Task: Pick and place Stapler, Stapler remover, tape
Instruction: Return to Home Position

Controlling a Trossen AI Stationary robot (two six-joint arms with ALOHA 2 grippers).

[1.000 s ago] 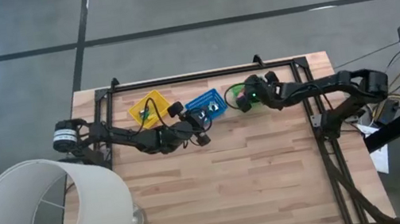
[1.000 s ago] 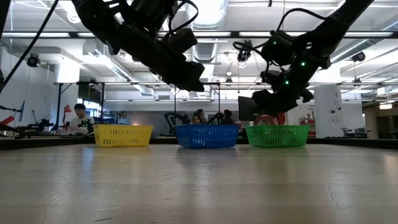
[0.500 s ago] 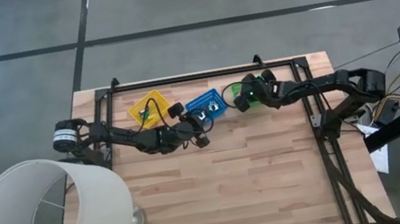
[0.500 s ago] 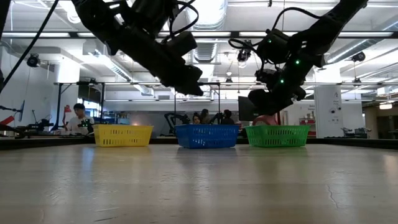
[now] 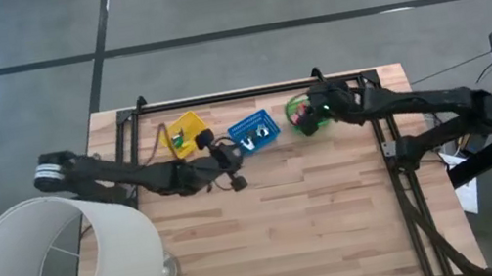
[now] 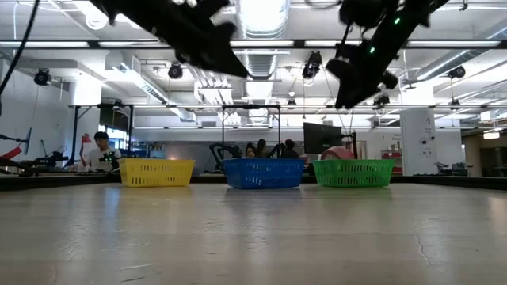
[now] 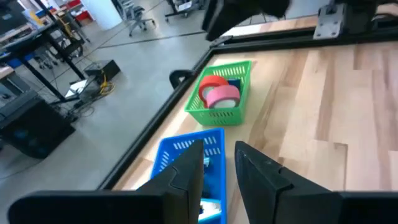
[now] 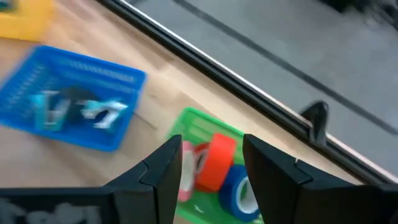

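Observation:
The green basket (image 5: 300,115) (image 6: 353,172) stands on the table's far side and holds the tape: a red roll (image 8: 217,162), a pink roll (image 7: 224,96) and a blue roll (image 8: 239,190). My right gripper (image 5: 310,116) (image 8: 211,146) hovers open above that basket, holding nothing. My left gripper (image 5: 235,177) (image 7: 219,152) is open and empty, raised over the table just near of the blue basket (image 5: 253,132). The blue basket holds pale stapler removers (image 8: 74,109). The yellow basket (image 5: 183,133) holds a dark and green item.
The three baskets stand in a row along the far edge, just inside a black frame rail (image 5: 249,91). A big white lampshade (image 5: 49,268) covers the near left corner. The near and middle table is bare wood. People sit in the room behind (image 6: 101,146).
My right gripper rose from just over the green basket to well above it; the pink roll seen under its fingers earlier now rests in the basket. My left gripper also rose and drew slightly toward the near left.

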